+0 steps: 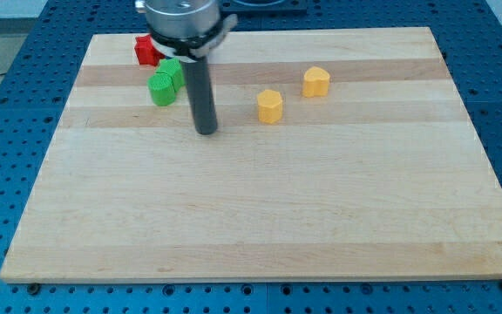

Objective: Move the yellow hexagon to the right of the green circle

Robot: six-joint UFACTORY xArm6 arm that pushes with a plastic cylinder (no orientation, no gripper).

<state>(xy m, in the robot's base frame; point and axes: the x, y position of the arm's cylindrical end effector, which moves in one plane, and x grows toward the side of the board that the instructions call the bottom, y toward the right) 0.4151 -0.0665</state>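
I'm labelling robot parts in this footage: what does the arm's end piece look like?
Only the arm's end shows. A round silver-grey metal flange with a dark collar enters from the view's top. From it hangs a straight, smooth, dark grey cylindrical rod, uniform in width, ending in my tip. No cables, markings or labels are visible.

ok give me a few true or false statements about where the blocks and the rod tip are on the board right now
1. My tip sits between the green blocks and the yellow hexagon. True.
2. My tip is touching the yellow hexagon. False: bare board shows between them.
3. The yellow heart-shaped block lies toward the view's right and top of the hexagon. True.
4. The red block is at the view's bottom edge. False: it is near the view's top left, just above the green blocks.
5. Two green blocks, and, sit close together at the view's left of the rod. True.
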